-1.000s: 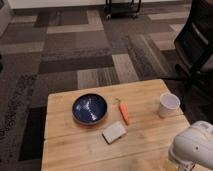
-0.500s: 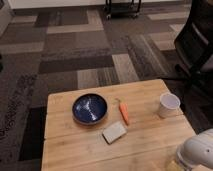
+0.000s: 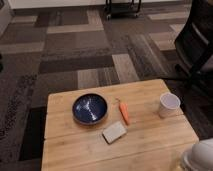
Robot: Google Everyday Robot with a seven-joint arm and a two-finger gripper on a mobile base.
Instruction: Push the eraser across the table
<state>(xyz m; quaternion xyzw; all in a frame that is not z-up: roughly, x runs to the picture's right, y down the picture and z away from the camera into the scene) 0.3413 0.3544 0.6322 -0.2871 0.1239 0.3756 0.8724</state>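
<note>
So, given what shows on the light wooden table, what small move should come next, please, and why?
Probably search for the eraser first: the light wooden table shows only a round dark blue bowl, an orange carrot, a pale flat block and a white cup. The gripper is out of view; only a white rounded arm part shows at lower right.

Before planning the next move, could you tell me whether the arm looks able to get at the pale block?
Probably yes: only bare table lies between the arm at the lower right and the pale block; the carrot and bowl sit beyond it. The claw itself is out of view.
</note>
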